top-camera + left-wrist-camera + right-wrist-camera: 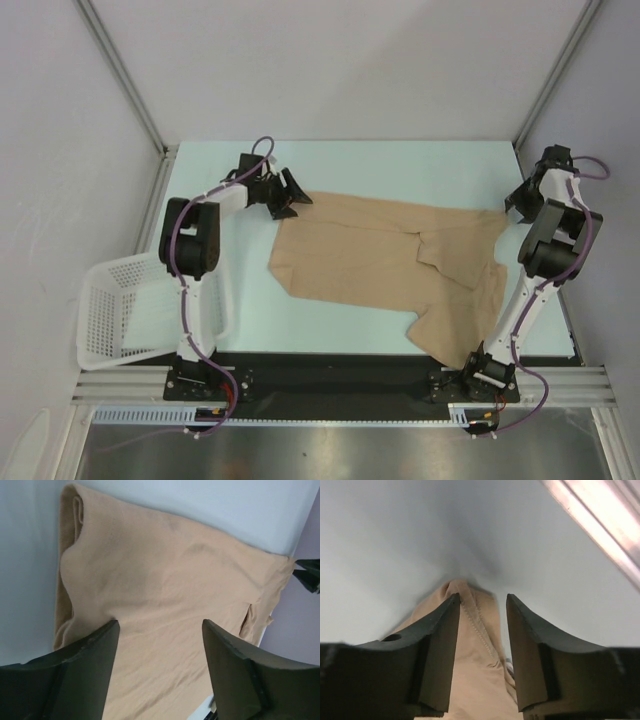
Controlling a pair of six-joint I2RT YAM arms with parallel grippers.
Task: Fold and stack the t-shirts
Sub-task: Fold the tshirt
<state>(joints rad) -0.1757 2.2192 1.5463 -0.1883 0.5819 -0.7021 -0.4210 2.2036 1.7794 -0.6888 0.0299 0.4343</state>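
The shirt (380,260) lies rumpled on the table (400,165) between the two arms. The left claw (160,625) stands wide over its far left corner. The right claw (482,599) is parted, with the far right corner lying loose between its fingers.

T-shirt (380,255) lies on table (400,165), centre to right. Left gripper (294,196) at its far-left corner, right gripper (514,204) at far-right corner. Basket (110,310) at table's near-left corner.

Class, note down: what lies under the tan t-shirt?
The pale table shows around the t-shirt, so the cloth rests on it. Anything else beneath, including its own folded-under layers, is covered and cannot be seen.
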